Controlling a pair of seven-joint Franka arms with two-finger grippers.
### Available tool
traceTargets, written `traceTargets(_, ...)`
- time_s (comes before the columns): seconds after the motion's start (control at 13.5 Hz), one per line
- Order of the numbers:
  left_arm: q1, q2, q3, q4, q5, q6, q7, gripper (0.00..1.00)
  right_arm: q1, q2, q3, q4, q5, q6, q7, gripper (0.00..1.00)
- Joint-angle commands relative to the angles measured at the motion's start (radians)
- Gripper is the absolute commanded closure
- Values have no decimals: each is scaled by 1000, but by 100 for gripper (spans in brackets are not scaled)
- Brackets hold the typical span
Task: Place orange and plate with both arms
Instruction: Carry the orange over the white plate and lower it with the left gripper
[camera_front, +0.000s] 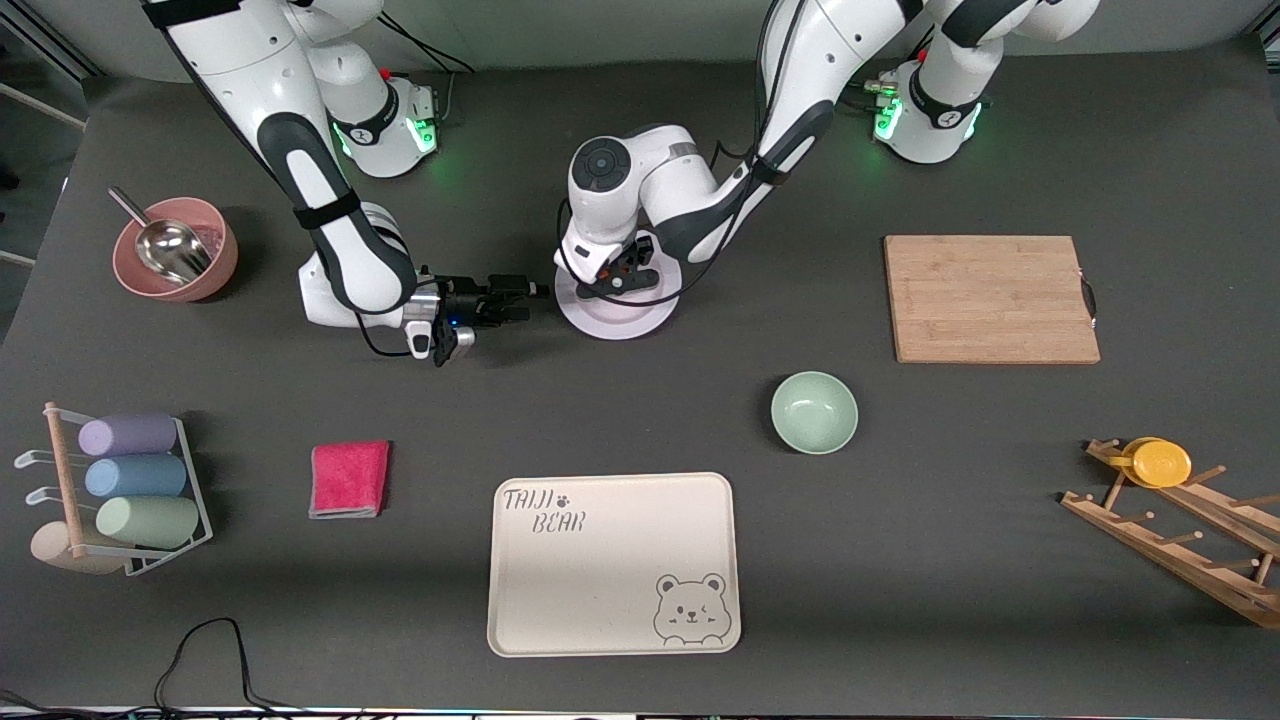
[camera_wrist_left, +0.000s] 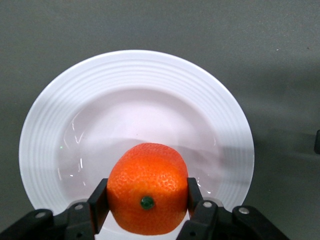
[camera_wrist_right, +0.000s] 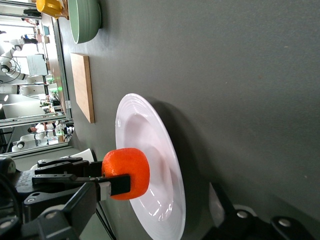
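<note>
Upper centre of the front view: the left pincer (camera_wrist_left: 148, 210) grips the orange (camera_wrist_left: 148, 187) just above the plate (camera_front: 615, 318). Beside it, the right pincer (camera_front: 520, 295) hovers low, slightly parted, empty.

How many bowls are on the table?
2: a pink bowl with a metal scoop at the right arm's end, and a green bowl beside the bear tray, farther from the camera.

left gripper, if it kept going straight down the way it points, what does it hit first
The left gripper, shut on the orange, points down over the plate. The orange would likely touch the plate's hollow first; the gap between them is hard to judge.
</note>
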Motion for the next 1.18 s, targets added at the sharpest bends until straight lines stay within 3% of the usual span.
traceTargets(0.0, -15, -5, 14, -3, 22, 15, -27, 100, 49, 1, -3, -5, 92, 36, -50, 0)
traceTargets(0.07, -15, -3, 14, -3, 22, 15, -27, 100, 61, 9, -3, -5, 109, 42, -63, 0)
traceTargets(0.15, -13, -2, 14, -3, 21, 15, -27, 63, 63, 12, -3, -5, 110, 42, -64, 0)
traceTargets(0.22, -12, -2, 15, -3, 21, 15, -27, 1, 63, 15, -3, -7, 110, 42, -66, 0)
traceTargets(0.52, 8, -29, 17, -3, 21, -19, -15, 0, 62, 36, -3, -10, 115, 44, -98, 0)
traceTargets(0.67, 51, -86, 15, 3, 21, -83, -3, 0, 63, 50, -2, -13, 173, 44, -139, 0)
traceTargets(0.89, 184, -222, 12, 6, 2, -245, 180, 0, 63, 66, -2, -25, 185, 42, -172, 0)
traceTargets(1.11, 348, -347, 40, 17, -96, -413, 429, 0, 63, 66, -2, -30, 192, 42, -172, 1)
